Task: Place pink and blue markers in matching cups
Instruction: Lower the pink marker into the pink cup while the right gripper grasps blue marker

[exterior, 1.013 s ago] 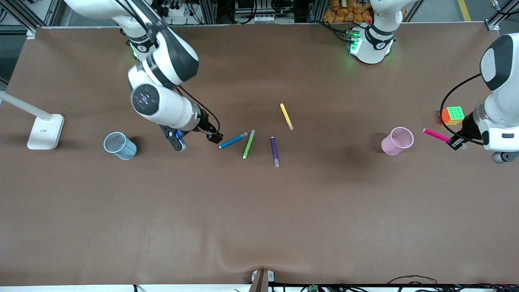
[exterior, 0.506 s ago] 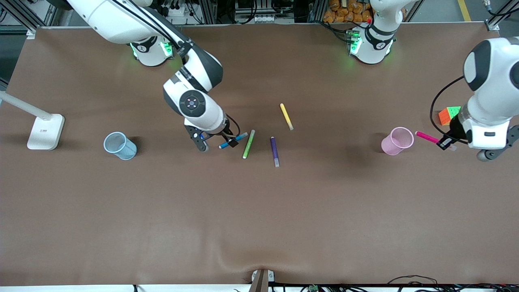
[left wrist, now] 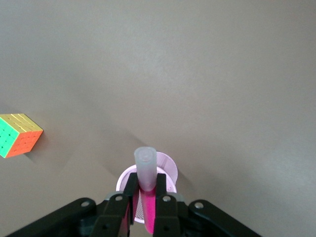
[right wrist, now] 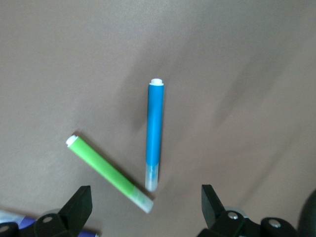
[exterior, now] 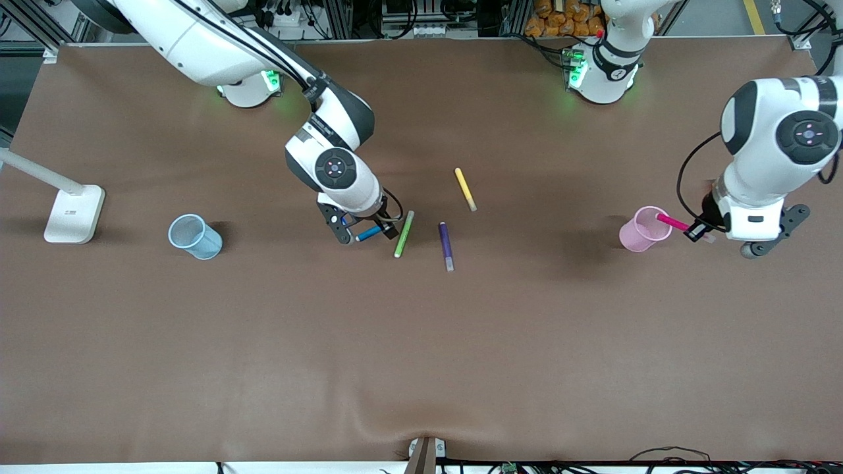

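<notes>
On the table below parted jaws (right): blue marker [right wrist: 154, 133]

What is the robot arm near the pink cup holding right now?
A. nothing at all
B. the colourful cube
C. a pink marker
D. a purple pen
C: the left end effector is shut on the pink marker, which hangs over the pink cup; the cube sits on the table apart from it.
</notes>
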Controlling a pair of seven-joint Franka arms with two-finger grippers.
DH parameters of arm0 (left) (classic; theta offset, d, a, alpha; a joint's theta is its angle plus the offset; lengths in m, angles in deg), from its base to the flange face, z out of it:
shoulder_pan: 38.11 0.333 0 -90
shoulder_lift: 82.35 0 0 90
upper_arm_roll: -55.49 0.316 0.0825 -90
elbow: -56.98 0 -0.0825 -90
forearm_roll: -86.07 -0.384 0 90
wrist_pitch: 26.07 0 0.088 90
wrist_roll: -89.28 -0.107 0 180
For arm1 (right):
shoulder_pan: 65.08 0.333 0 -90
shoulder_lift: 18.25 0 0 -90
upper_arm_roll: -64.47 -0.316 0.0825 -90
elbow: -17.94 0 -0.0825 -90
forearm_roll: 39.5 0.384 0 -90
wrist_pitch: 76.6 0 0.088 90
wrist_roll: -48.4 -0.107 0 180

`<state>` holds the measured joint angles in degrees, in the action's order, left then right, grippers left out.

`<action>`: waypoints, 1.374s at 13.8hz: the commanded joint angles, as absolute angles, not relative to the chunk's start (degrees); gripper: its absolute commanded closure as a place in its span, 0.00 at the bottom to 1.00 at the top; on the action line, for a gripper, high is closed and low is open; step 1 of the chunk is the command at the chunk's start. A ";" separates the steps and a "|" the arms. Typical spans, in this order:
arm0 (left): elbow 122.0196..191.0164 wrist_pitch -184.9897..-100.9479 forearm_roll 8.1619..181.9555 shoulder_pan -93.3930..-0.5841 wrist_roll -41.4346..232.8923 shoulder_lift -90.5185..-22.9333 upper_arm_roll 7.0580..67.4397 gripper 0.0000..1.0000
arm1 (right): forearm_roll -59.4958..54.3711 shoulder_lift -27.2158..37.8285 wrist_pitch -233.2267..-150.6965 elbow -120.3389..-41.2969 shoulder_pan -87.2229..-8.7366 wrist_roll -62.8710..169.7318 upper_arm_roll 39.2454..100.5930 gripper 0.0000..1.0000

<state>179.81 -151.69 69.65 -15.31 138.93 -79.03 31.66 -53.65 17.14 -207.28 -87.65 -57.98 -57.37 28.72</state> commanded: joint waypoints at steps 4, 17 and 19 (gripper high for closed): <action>188.37 -160.19 56.91 -15.00 151.40 -80.07 30.79 1.00 | -59.27 20.95 -208.70 -87.26 -57.26 -62.87 28.26 0.39; 187.15 -160.10 56.10 -17.20 161.34 -73.82 30.35 0.00 | -60.23 24.29 -212.92 -87.26 -56.20 -63.13 28.26 0.59; 185.84 -159.40 56.27 -17.28 162.31 -73.91 29.91 0.00 | -60.59 24.47 -213.01 -87.18 -56.20 -63.13 28.26 0.66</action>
